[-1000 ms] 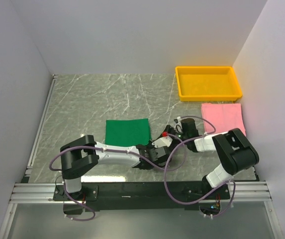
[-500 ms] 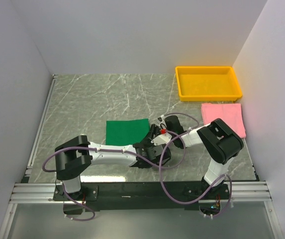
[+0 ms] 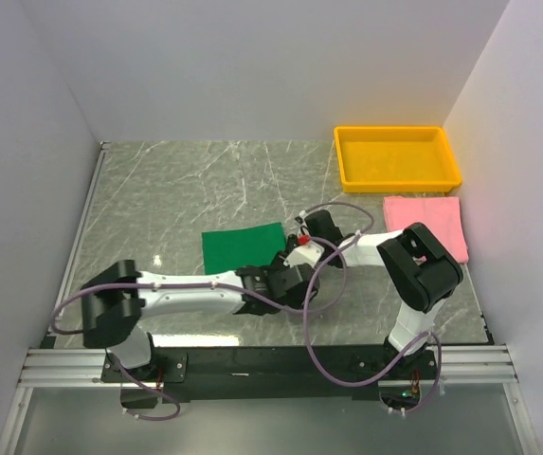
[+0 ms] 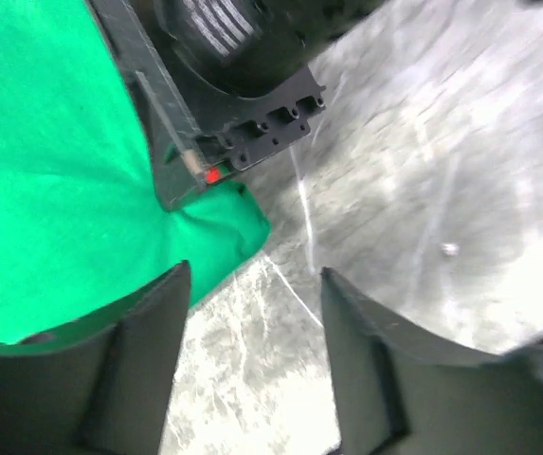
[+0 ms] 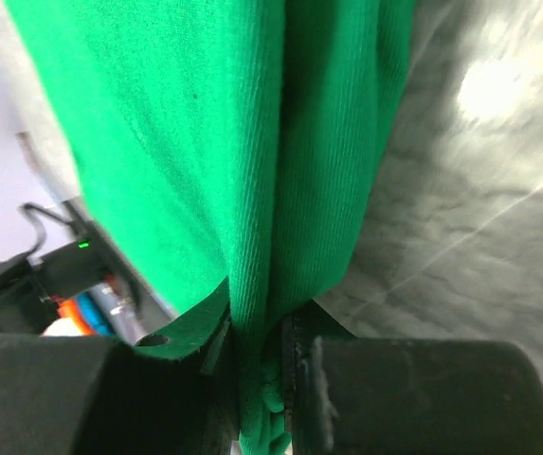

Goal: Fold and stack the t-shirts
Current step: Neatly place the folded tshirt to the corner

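Observation:
The dark green t-shirt (image 3: 243,248), folded to a flat rectangle, lies on the marble table near the middle. My right gripper (image 3: 297,248) is at its right edge, and in the right wrist view (image 5: 257,351) it is shut on a bunched fold of the green cloth (image 5: 252,171). Just in front of that corner my left gripper (image 3: 285,282) stands open; in the left wrist view (image 4: 255,275) only bare table shows between its fingers, with the green t-shirt (image 4: 53,190) at upper left. The folded pink t-shirt (image 3: 425,225) lies flat at the right.
A yellow plastic tray (image 3: 347,161) sits at the back right, just behind the pink shirt. White walls close in the table on the left, back and right. The two grippers and their purple cables crowd together by the green shirt's right corner.
My right gripper has moved left to the green t-shirt's right edge and shut on it. My left gripper has gone from shut to open, and it has risen.

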Motion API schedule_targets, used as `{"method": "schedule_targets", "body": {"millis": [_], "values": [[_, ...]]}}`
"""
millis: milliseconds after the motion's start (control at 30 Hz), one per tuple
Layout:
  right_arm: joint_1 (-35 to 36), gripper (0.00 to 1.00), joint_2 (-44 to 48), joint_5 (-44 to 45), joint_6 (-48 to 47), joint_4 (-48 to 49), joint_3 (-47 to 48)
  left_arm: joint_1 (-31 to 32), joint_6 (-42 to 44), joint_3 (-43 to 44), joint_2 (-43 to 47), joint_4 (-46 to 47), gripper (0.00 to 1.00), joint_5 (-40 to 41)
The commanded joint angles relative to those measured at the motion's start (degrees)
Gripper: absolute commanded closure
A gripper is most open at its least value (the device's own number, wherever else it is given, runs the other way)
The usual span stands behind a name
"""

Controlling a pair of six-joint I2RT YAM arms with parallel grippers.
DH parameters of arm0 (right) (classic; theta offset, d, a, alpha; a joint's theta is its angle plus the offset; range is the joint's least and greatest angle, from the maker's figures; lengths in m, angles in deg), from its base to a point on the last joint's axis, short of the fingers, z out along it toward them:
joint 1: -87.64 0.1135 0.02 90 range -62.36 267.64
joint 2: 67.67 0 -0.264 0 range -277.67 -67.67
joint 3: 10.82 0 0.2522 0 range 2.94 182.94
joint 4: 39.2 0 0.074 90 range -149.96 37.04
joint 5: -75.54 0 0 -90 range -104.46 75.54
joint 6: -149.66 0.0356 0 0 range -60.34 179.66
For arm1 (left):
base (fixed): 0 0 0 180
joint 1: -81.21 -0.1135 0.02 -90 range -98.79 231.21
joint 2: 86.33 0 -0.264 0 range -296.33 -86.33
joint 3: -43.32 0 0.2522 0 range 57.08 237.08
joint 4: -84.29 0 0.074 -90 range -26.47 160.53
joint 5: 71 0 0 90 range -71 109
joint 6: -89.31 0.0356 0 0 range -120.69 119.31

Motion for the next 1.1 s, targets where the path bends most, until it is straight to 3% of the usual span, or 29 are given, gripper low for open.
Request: {"method": "schedule_targets", "body": {"millis": [0, 133, 233, 333, 467, 567, 667, 733, 800, 1067], "values": [[-0.2, 1.0, 2.0, 8.5, -9.9, -11.5, 4.6, -3.3, -0.5, -1.2, 8.5, 2.1, 0.35, -4.2], [-1.1, 1.0, 3.5, 15.2, -15.3, -19.8, 7.9, -10.7, 0.5, -2.3, 15.1, 0.7, 0.25, -10.4], [-2.3, 1.0, 4.1, 19.6, -19.9, -25.9, 10.3, -19.7, 2.4, -1.6, 19.8, -1.8, 0.19, -16.5], [-3.5, 1.0, 4.7, 26.1, -24.0, -32.1, 13.0, -33.6, 4.2, 1.2, 21.3, -5.8, 0.19, -18.6], [-5.3, 1.0, 6.4, 35.3, -27.6, -40.0, 15.9, -47.1, 4.7, 8.9, 19.1, -13.8, 0.18, -22.6], [-7.3, 1.0, 7.7, 41.5, -30.6, -43.7, 18.7, -53.5, 3.1, 7.2, 18.9, -13.1, 0.16, -21.9], [-10.3, 1.0, 9.0, 46.7, -32.5, -47.0, 20.1, -60.3, 0.2, 1.8, 19.8, -9.3, 0.17, -29.7], [-13.0, 1.0, 10.4, 48.7, -33.2, -48.2, 21.2, -64.2, -0.3, 0.6, 20.4, -8.9, 0.17, -33.7], [-14.8, 1.0, 12.2, 51.2, -33.1, -48.5, 21.4, -67.2, -0.8, -0.7, 21.7, -9.4, 0.17, -29.1], [-18.3, 1.0, 11.2, 61.6, -34.2, -49.4, 24.5, -68.7, -1.4, -3.0, 25.4, -8.4, 0.15, -24.6]]}}
